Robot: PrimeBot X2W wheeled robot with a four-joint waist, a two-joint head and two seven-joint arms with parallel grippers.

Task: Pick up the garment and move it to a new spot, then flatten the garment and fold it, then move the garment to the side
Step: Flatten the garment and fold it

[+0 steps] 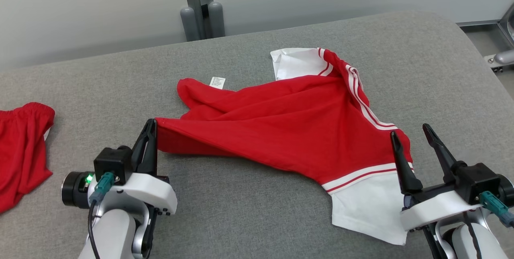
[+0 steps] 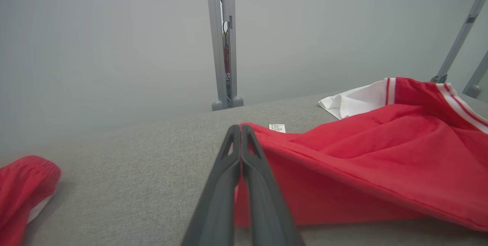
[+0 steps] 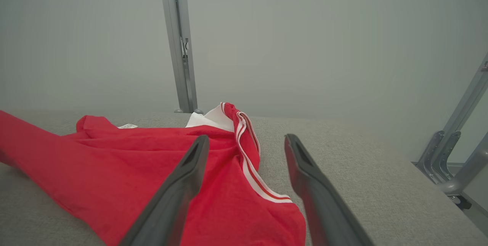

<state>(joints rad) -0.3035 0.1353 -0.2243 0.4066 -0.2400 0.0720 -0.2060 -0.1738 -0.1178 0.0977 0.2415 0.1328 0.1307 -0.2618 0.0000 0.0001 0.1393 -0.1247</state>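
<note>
Across the middle of the grey woven table (image 1: 241,211), and toward its near right corner, lies the garment (image 1: 289,122): soft red cloth crumpled in long folds, with white sleeves and striped white-and-red bands. A small white label (image 1: 217,82) sticks out on its far side. The left gripper (image 1: 151,128) has both dark fingers pressed together on the garment's left corner, which is drawn into a tight point. The right gripper (image 1: 410,130) stands with fingers apart at the striped right edge. At the table's left edge rests another red piece (image 1: 22,150) with a gathered elastic band.
</note>
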